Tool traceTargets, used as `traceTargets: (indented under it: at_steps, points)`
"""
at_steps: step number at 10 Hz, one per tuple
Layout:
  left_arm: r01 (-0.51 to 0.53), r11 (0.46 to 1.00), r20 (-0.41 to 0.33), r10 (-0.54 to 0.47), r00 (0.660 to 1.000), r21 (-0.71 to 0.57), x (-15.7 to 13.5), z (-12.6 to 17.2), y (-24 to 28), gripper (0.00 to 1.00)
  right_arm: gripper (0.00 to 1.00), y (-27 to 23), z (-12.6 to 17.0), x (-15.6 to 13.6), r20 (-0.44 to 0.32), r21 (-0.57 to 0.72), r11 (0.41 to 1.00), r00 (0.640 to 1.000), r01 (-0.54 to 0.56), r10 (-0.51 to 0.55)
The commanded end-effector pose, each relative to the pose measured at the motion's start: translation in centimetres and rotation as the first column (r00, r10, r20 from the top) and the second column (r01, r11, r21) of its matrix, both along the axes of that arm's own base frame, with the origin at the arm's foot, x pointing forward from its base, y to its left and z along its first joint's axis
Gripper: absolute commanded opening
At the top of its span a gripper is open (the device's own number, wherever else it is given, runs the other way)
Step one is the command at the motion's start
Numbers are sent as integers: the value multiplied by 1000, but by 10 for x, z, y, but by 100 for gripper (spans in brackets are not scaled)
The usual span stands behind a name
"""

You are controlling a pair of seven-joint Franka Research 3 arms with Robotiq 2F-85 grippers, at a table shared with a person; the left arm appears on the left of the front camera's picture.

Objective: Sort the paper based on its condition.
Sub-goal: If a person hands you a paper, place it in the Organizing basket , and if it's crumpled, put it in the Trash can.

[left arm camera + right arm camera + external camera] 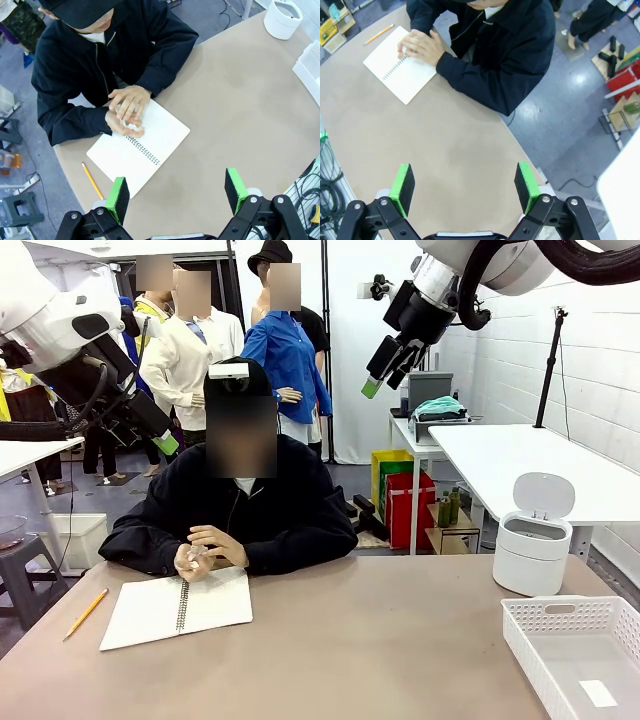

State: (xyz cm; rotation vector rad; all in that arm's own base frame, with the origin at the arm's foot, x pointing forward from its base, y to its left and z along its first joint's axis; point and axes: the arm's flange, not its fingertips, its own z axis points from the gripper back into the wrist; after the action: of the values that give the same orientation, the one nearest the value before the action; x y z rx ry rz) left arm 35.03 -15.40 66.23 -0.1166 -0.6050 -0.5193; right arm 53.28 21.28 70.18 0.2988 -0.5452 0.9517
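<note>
Our left pincer (176, 192) hangs high above the surface (240, 110), its green pads spread wide with nothing between them. Our right pincer (464, 186) is spread just as wide and just as bare. In the front view we see both raised well clear of the surface, the left pincer (165, 443) at the left and the right pincer (372, 387) at the upper right.

Below the left pincer we find an open spiral notebook (165, 132) lying flat. A yellow pencil (92, 181) lies near it on our left side, apart from it. At the notebook's far edge the person's hands (127, 102) are cupped together, and between them we make out the paper (127, 125), a small crumpled white wad held just above the page. We cannot tell whether it touches the notebook.

On our right a white slatted basket (520, 625) sits at the near corner of the surface, with a small white label (598, 693) on its floor. Beyond it stands a round white bin (533, 550) with its lid tipped up
</note>
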Motion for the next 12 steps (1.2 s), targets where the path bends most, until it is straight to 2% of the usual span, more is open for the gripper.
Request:
traceTargets:
  at_steps: [1, 12]
  points:
    - [-2, 1000, 5, 2, 1000, 8, 0, 1, 1, 100, 100, 0, 0, 0, 0, -2, 1000, 1000, 3, -3]
    - [-2, 1000, 5, 2, 1000, 8, 0, 1, 1, 100, 100, 0, 0, 0, 0, -2, 1000, 1000, 3, -3]
